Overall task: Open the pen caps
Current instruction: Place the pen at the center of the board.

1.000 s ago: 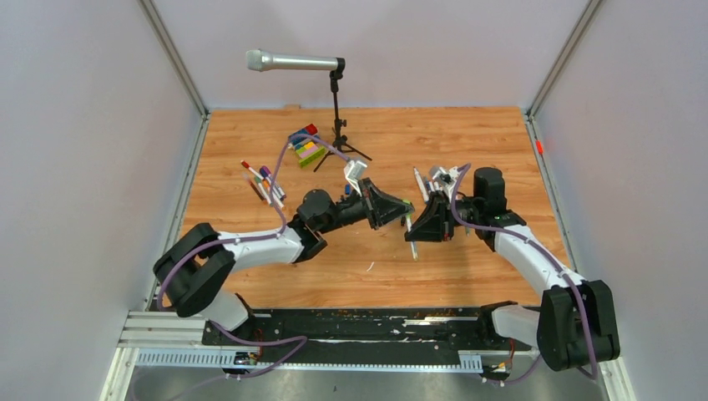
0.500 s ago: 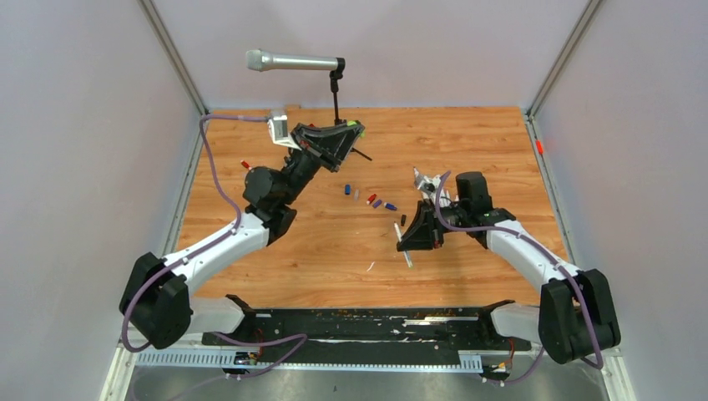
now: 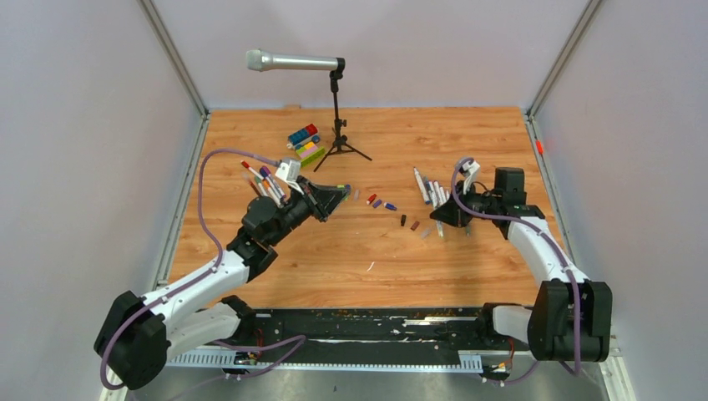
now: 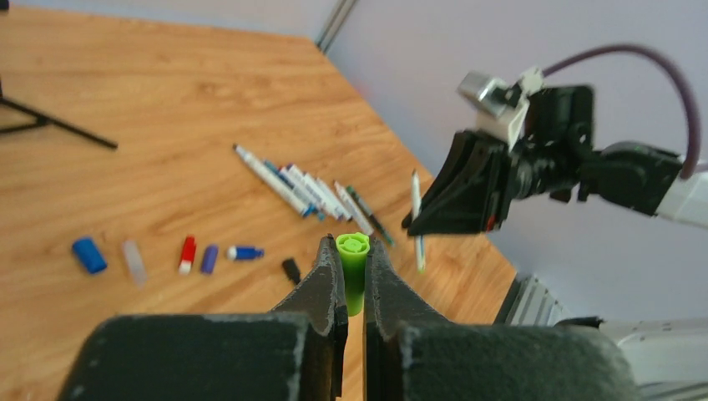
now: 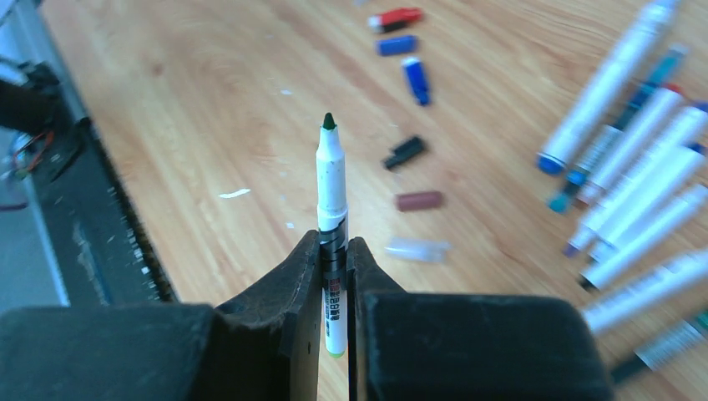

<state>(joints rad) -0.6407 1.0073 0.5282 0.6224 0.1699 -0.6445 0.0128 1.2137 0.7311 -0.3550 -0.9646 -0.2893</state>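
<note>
Left hand (image 3: 341, 192): clamped on green cap (image 4: 352, 261), cap poking out past fingertips.
Right hand (image 5: 332, 244): clamped on uncapped green-tipped pen (image 5: 331, 175), tip beyond fingertips.
Loose caps (image 3: 377, 203): on desk (image 3: 334, 251), between hands.

A bright green cap (image 4: 352, 255) and a white-barrelled, green-tipped pen (image 5: 331, 188) were seen. Loose caps (image 4: 209, 258) were coloured red, blue, purple, black and brown on the orange-brown wood-grained tabletop (image 3: 467, 142).
</note>
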